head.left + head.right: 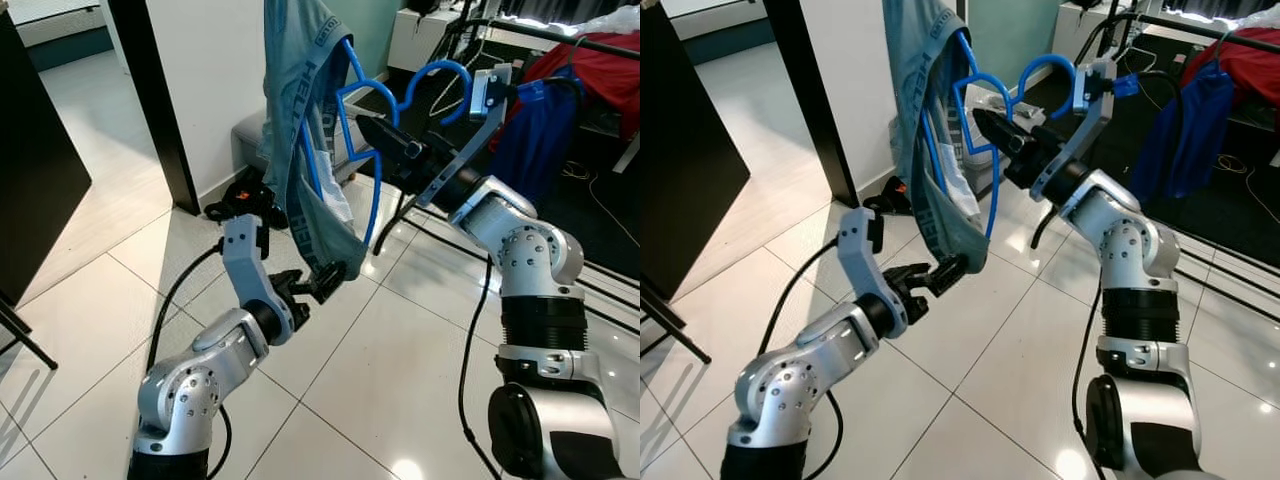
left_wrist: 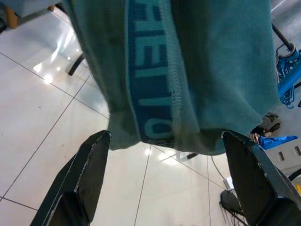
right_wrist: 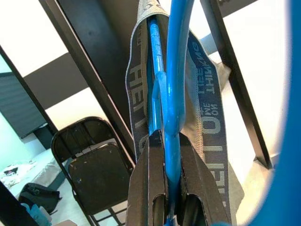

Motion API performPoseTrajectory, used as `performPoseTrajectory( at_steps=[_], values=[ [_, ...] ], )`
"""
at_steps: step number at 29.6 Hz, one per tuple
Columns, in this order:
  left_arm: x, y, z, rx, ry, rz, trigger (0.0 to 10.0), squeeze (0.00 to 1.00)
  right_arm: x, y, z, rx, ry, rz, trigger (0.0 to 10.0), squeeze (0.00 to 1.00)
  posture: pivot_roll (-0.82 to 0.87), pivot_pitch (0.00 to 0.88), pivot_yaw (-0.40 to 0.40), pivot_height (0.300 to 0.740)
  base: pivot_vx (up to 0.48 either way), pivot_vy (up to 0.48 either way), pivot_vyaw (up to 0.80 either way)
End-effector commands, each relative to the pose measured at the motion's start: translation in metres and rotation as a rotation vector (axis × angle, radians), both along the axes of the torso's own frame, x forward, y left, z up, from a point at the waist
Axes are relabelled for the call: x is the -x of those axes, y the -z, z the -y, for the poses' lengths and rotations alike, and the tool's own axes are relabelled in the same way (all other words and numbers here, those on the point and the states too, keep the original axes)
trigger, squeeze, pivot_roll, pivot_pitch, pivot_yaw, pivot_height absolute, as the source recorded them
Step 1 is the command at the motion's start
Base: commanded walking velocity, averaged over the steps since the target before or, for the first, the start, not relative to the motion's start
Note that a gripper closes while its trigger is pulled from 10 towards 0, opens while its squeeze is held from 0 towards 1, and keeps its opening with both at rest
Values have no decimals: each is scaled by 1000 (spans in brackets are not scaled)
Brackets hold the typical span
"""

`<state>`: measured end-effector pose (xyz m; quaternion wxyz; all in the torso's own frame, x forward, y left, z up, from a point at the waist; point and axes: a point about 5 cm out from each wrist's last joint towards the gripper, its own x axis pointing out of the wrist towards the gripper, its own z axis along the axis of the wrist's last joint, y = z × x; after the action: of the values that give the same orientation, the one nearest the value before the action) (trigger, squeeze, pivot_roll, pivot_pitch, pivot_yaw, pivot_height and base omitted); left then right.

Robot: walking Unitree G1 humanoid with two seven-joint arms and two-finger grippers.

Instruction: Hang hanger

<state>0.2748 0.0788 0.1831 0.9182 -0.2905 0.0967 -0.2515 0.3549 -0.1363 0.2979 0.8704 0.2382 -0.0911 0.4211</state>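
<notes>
Right wrist view shows the blue plastic hanger [image 3: 173, 94] clamped between the right gripper [image 3: 170, 155] fingers, held in the air well above the white tiled floor [image 1: 90, 330], with a grey-green garment with a lettered waistband [image 1: 300, 130] draped over it. The left gripper [image 1: 325, 280] sits at the garment's lower edge, fingers spread apart (touching or not, I cannot tell). Snagging there could drag the cloth off. The hanger's long axis runs steeply downward; its hook [image 1: 440, 85] curves toward the black clothes rack rail [image 1: 560, 35].
</notes>
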Motion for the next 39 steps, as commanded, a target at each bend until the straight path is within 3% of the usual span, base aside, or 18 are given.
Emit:
performPoseTrajectory(
  at_steps=[1,16,21,22,23,24,39],
  values=[
    [2,-2,-3,5,2,16,10000,0,1,-5,-4,-19,-29,17,10000,0,-51,87,-56,740,0,0,0],
    [3,1,0,0,-1,32,10000,0,0,-6,-5,-25,-42,19,10000,0,-60,92,-54,740,0,0,0],
    [1,2,2,63,-10,22,10000,0,4,-8,-5,-30,-66,35,10000,0,-62,94,-52,740,0,0,0],
    [0,3,1,67,-12,21,4941,0,4,-8,-6,-30,-67,36,10000,0,-62,94,-52,740,0,0,0],
    [0,3,1,68,-13,20,4941,0,4,-8,-6,-29,-68,36,10000,0,-62,94,-52,740,0,0,0],
    [0,3,1,78,-15,20,0,0,4,-9,-6,-30,-69,37,10000,0,-63,94,-52,740,0,0,0],
    [1,2,0,103,-2,30,0,0,3,-9,-2,-38,-41,41,10000,0,-57,96,-46,740,0,0,0]
  ],
)
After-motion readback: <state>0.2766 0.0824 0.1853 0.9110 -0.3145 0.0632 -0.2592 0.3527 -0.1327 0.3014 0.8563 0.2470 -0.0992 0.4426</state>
